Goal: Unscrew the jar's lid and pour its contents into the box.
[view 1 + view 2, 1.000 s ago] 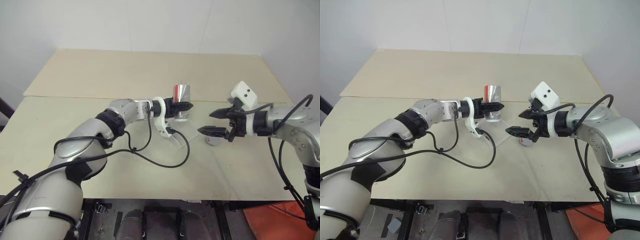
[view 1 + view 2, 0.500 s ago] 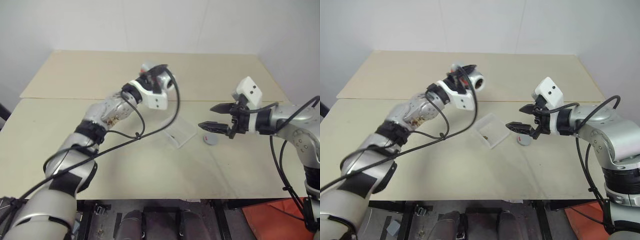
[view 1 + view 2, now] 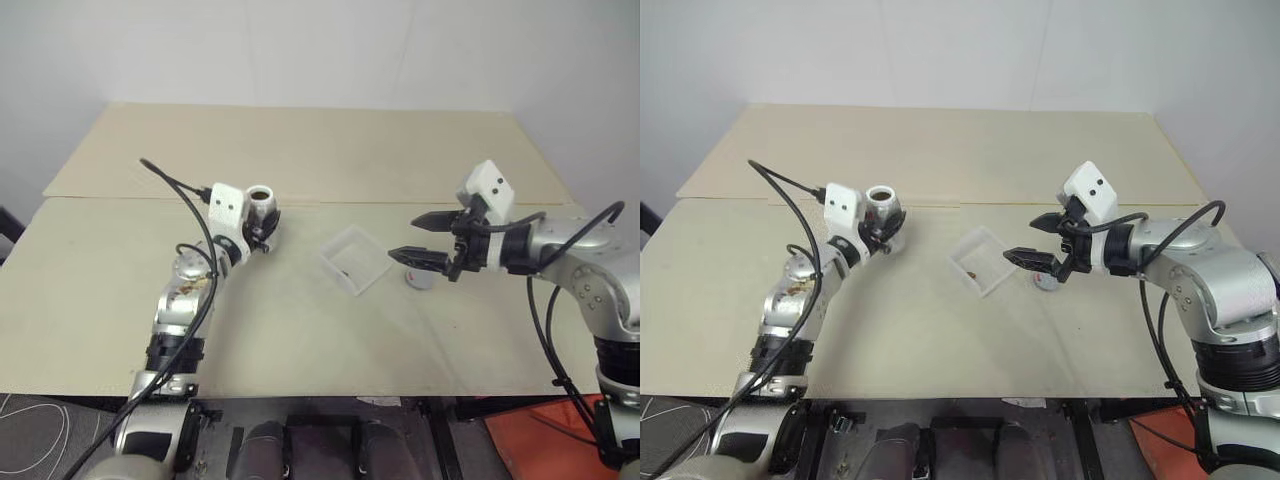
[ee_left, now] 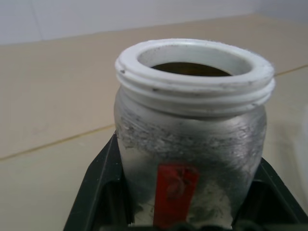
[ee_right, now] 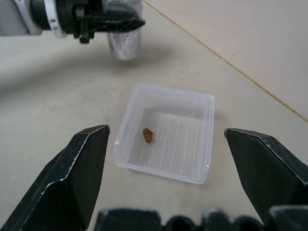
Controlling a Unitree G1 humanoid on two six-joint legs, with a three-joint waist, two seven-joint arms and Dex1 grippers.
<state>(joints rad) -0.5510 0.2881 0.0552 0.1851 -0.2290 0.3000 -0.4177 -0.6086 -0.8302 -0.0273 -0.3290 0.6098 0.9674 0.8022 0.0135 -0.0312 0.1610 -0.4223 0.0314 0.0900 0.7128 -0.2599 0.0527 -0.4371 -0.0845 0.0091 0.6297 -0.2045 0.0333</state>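
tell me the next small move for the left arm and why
Probably open the left gripper and back off. The jar sits upright with its mouth open, down at the table, left of the box, which already holds a small brown piece, so pouring looks finished.

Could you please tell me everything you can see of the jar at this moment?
The jar is a small cylinder with a scuffed, silvery-whitish body, a red label mark on its side and a white threaded neck. Its lid is off, so the dark round mouth is open. It stands upright, mouth upward, low over the table well to the left of the box; whether its base touches the table cannot be told. The left gripper is shut on its lower body, a black finger on either side.
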